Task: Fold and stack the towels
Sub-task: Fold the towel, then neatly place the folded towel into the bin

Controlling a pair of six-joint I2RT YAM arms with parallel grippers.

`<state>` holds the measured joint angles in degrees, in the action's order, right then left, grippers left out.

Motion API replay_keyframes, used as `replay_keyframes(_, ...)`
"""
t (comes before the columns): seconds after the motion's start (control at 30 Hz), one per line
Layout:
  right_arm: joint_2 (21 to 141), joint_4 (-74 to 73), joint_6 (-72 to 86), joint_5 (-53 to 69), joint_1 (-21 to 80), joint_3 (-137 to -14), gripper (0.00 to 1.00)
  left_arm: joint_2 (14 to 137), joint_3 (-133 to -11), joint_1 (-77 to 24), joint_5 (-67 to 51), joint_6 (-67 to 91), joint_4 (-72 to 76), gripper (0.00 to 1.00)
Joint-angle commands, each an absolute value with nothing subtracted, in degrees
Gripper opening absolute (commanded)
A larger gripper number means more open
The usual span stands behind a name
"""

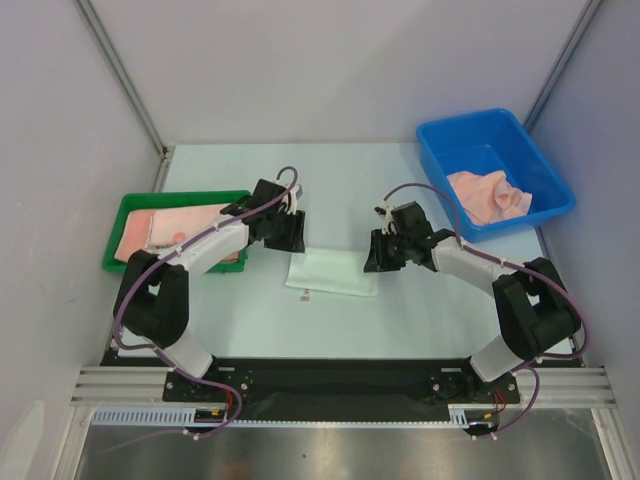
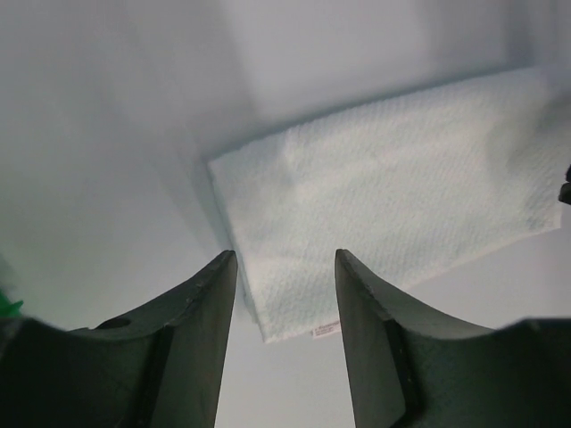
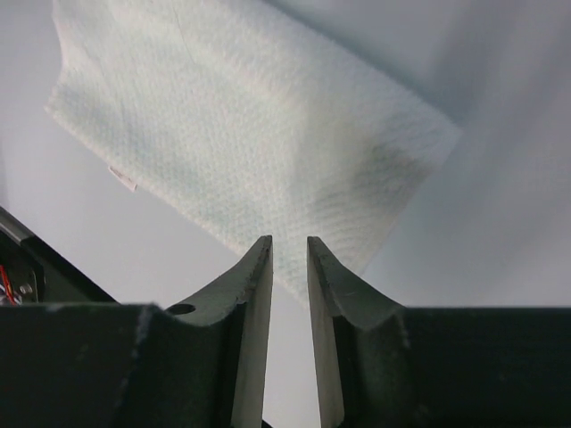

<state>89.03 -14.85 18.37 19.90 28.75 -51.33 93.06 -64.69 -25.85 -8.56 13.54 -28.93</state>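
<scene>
On the pale desk [image 1: 400,170], a blue bin [image 1: 432,160] stands to the far right of the white towel [image 1: 335,272] and holds a crumpled pink towel [image 1: 490,192]. A green tray [image 1: 110,255] to the left of the white towel carries folded pink towels [image 1: 175,225]. The white towel itself lies flat as a folded rectangle at the middle of the desk. The left gripper [image 2: 285,259] hovers just over its left end, released, jaws apart and empty. The right gripper [image 3: 289,242] hangs over its right end, jaws drawn to a narrow slit and grasping nothing. A small tag [image 2: 326,329] shows at the towel's near left corner. Light, limp and thin, the cloth would likely sag unless pinched at both end corners.
</scene>
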Motion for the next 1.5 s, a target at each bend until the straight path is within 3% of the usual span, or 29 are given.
replay_keyframes(0.0, 89.1, -6.7, 18.5, 19.0, 27.3, -51.2, 0.27, 94.5, -66.7, -25.8, -13.9, 13.4, -24.5, 0.54)
replay_keyframes(0.3, 96.4, -3.0, 13.5, 17.8, 22.2, -52.8, 0.25, 107.6, -71.9, -22.9, -13.2, 12.8, -24.1, 0.52)
replay_keyframes(0.43, 94.1, -6.2, 10.6, 17.3, 22.2, -53.4, 0.25, 106.7, -77.9, -22.5, -12.3, 10.5, -28.8, 0.52)
replay_keyframes(0.57, 89.0, -11.0, 12.0, 16.3, 23.1, -53.2, 0.26, 101.3, -80.9, -22.5, -9.5, 8.9, -33.1, 0.60)
replay_keyframes(0.67, 85.3, -11.4, 13.9, 15.7, 25.8, -51.2, 0.26, 98.1, -76.8, -22.5, -5.7, 7.9, -35.7, 0.64)
replay_keyframes(0.97, 82.4, -3.4, 21.0, 18.5, 30.2, -42.8, 0.25, 95.9, -60.0, -22.5, -14.5, 11.7, -26.8, 0.64)
replay_keyframes(1.33, 79.1, -0.6, 20.3, 18.5, 30.6, -34.7, 0.25, 101.7, -56.8, -22.6, -17.8, 14.8, -21.0, 0.62)
replay_keyframes(1.47, 76.2, -2.7, 19.7, 18.3, 30.4, -35.7, 0.25, 103.0, -56.5, -22.9, -15.7, 16.3, -23.1, 0.55)
